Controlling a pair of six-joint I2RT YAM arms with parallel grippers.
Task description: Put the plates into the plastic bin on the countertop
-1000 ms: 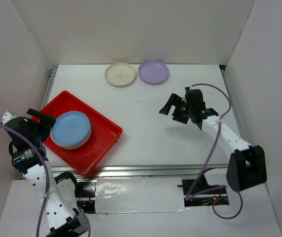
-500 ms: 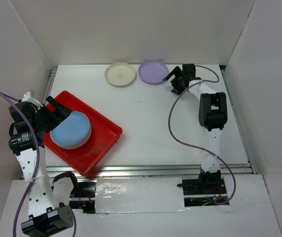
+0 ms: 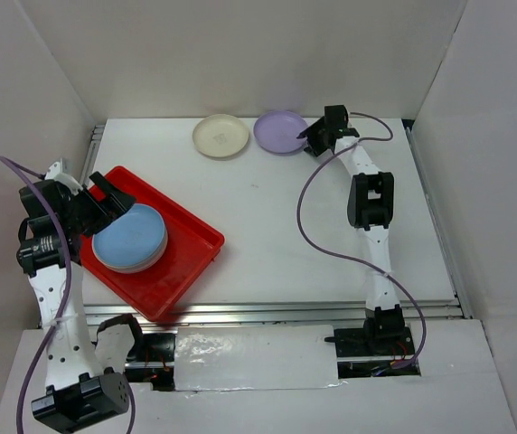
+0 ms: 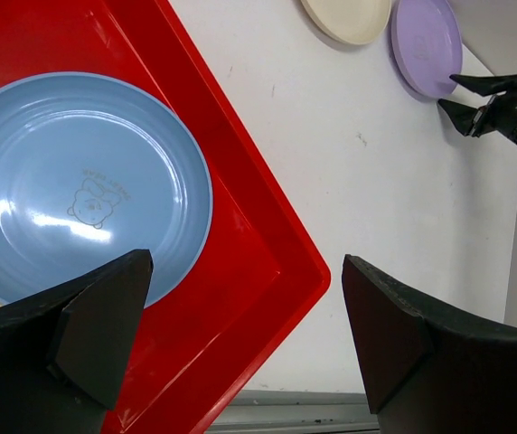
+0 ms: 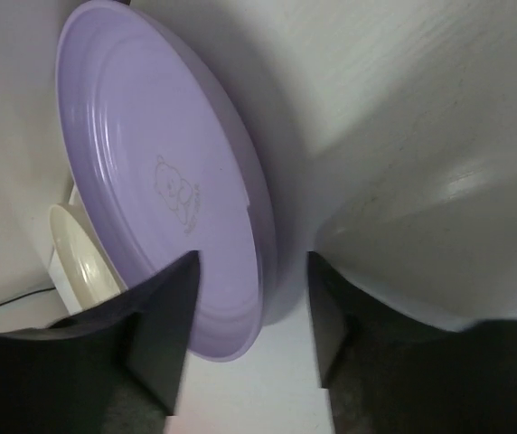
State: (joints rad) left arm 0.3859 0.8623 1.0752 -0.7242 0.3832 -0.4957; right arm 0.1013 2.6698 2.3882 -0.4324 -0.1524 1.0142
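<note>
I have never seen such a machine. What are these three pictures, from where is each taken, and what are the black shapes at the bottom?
These are two thin robot arms bolted to a flat white table. The wide picture looks down from above. The other two come from a camera on each wrist, so the black shapes are that arm's own fingers. The left tool is open and empty over a shallow red plastic bin, where a round blue plastic plate lies. The right tool is open around the rim of a round purple plate, beside a cream plate.
</note>
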